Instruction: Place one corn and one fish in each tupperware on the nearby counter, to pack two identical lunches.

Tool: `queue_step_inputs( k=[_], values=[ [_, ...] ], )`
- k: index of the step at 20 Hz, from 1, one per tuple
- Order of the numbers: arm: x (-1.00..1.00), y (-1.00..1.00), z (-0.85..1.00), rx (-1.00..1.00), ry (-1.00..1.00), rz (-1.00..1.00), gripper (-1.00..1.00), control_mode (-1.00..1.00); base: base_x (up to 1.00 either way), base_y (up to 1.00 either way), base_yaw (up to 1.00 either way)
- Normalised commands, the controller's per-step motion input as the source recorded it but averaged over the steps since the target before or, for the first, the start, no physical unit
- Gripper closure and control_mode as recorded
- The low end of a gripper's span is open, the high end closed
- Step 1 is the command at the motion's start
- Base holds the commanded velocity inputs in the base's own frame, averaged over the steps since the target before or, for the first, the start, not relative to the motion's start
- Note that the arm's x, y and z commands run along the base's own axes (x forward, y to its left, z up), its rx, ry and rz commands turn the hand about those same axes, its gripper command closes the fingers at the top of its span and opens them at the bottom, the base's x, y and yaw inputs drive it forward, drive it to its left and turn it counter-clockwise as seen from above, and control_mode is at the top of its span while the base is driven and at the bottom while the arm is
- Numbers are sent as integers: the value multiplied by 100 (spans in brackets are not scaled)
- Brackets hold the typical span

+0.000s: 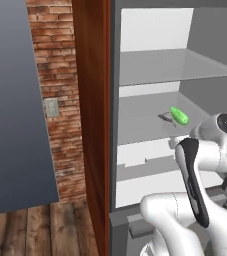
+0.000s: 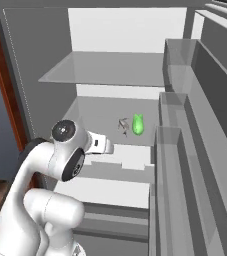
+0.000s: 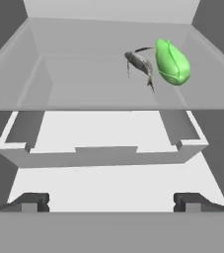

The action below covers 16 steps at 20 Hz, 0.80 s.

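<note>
A bright green corn [image 3: 172, 62] lies on the middle shelf [image 3: 79, 74] of an open grey fridge, with a slim dark-grey fish [image 3: 140, 65] just to its left. The same corn [image 1: 179, 115] [image 2: 138, 124] and fish [image 1: 166, 118] [image 2: 123, 125] sit towards the right of that shelf, about midway back. My gripper [image 3: 112, 202] is open and holds nothing. It is level with the shelf's front edge, short of both and a little left of them. The tupperware and the counter are out of view.
An upper glass shelf [image 2: 110, 70] hangs above the one with the food. A notched white ledge [image 3: 101, 155] lies below. The fridge door's bins [image 2: 177, 165] stand close on the right. A reddish wooden panel [image 1: 92, 125] and a brick wall [image 1: 55, 75] are on the left.
</note>
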Motion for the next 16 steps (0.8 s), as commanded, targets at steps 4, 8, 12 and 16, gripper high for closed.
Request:
queue_step_inputs(
  k=[4,8,12,16],
  values=[
    [75,-29,0,0,1,0,-100,-100,0,0,0],
    [72,-37,0,0,5,-2,-100,-100,0,0,0],
    [61,-24,0,0,4,-2,-100,-100,0,0,0],
    [54,-15,0,0,0,-3,-100,-100,0,0,0]
  ],
)
